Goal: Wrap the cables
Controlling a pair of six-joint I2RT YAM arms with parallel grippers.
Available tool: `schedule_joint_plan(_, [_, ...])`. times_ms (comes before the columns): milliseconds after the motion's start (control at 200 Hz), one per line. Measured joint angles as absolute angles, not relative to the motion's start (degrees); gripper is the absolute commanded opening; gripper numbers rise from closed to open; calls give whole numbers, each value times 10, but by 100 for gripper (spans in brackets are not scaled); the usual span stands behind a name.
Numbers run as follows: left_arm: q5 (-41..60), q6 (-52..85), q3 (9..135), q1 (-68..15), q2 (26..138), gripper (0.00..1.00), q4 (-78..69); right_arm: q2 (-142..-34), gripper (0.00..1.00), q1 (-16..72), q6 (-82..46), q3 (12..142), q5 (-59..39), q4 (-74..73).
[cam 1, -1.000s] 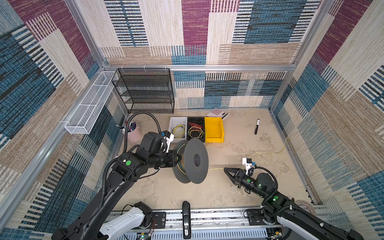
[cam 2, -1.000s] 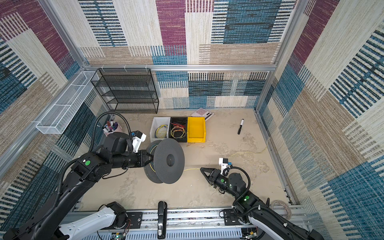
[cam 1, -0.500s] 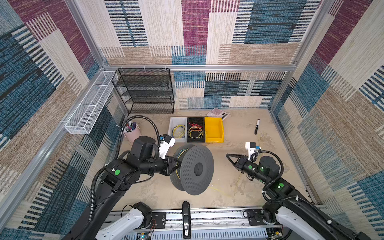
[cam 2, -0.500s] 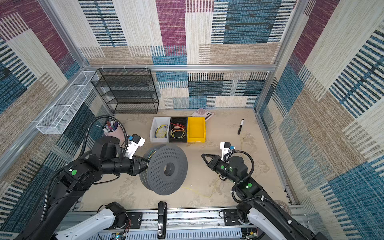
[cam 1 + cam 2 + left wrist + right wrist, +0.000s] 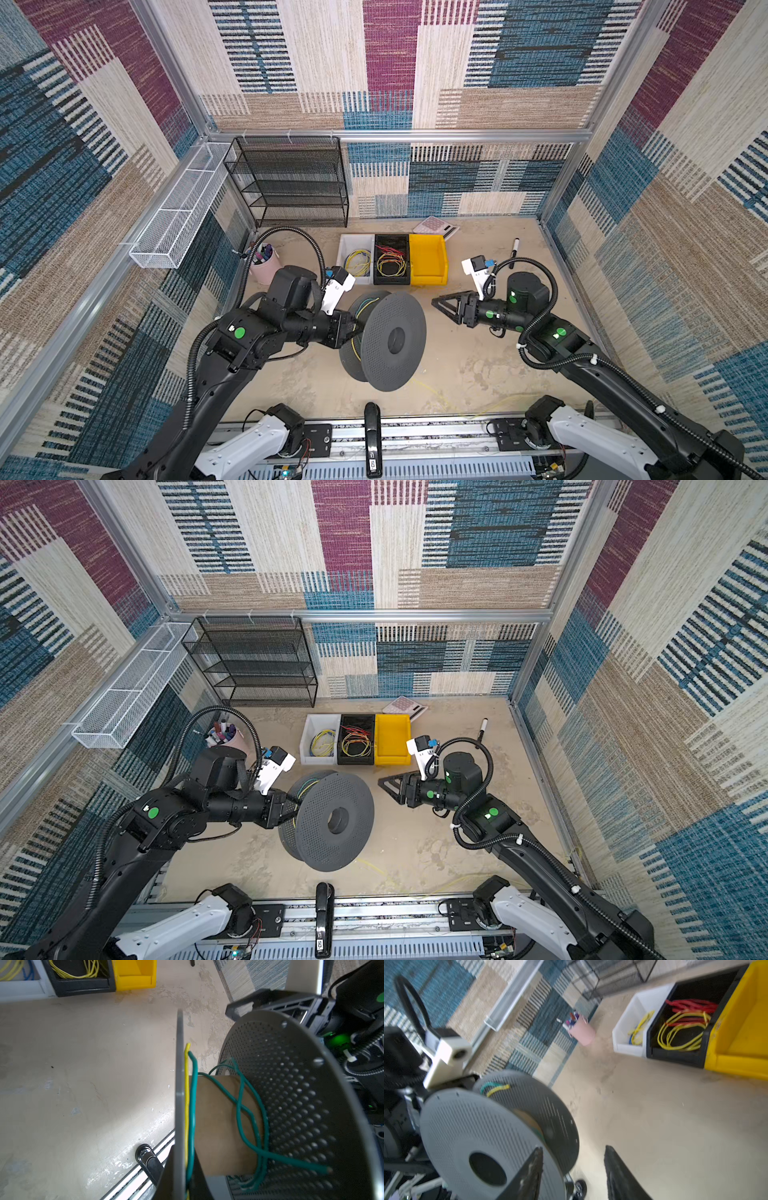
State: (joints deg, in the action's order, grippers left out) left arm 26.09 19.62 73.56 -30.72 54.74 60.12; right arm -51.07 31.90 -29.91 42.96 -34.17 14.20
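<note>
The left claw (image 5: pixel 353 328) is clenched on the arm-side flange of a grey spool (image 5: pixel 392 340). The thin yellow wire (image 5: pixel 187 1084) lies on the spool hard against that flange, beside looser turns of green wire (image 5: pixel 241 1105). The spool sits tilted at mid-table, and from under it the rest of the yellow wire trails faintly across the table (image 5: pixel 478 365) toward the front edge and the front right corner. The right claw (image 5: pixel 436 302) hangs just right of the spool and apart from it, jaws spread with nothing between them, and a row of bins (image 5: pixel 390 280) stands near the back edge.
</note>
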Motion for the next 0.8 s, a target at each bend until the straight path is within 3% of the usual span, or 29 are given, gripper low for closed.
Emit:
schedule_joint_plan(20, [257,196,737,-307,549,0,599,-506,58,319,-291,422,-349,150])
schedule_joint_plan(45, [253,196,740,-306,551,0,596,-497,70,319,-281,408,-363,158])
schedule_joint_plan(70, [249,197,742,-305,555,0,593,-489,72,319,-275,395,-375,163])
schedule_joint_plan(301, [243,198,771,-289,602,0,575,-431,74,321,-222,316,-436,177])
schedule_joint_plan(801, [251,198,832,-268,648,0,578,-446,73,336,-199,268,-468,162])
